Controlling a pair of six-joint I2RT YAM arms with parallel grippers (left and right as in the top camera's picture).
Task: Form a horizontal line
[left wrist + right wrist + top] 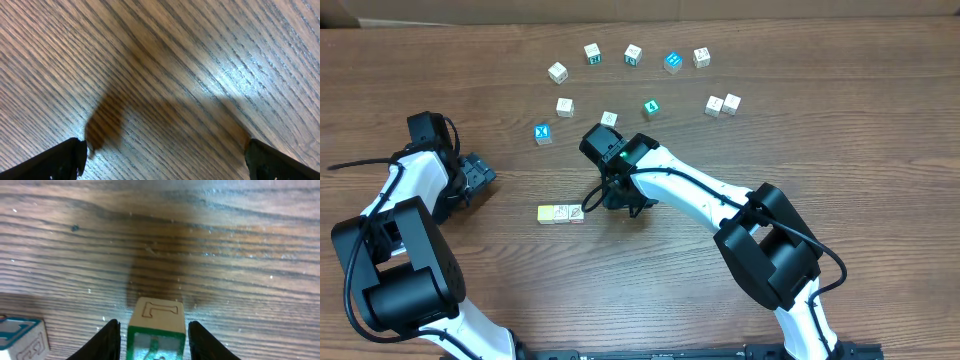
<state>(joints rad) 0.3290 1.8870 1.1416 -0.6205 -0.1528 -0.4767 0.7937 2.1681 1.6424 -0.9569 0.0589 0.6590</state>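
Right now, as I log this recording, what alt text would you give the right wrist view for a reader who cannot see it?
The right gripper is closing around a wooden block, green-framed on its near face, between two black fingers over a wood-grain table. A blue-framed block sits at the lower left edge.

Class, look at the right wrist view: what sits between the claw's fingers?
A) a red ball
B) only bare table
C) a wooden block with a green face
C: a wooden block with a green front face and a carved top sits between the fingers of the right claw.
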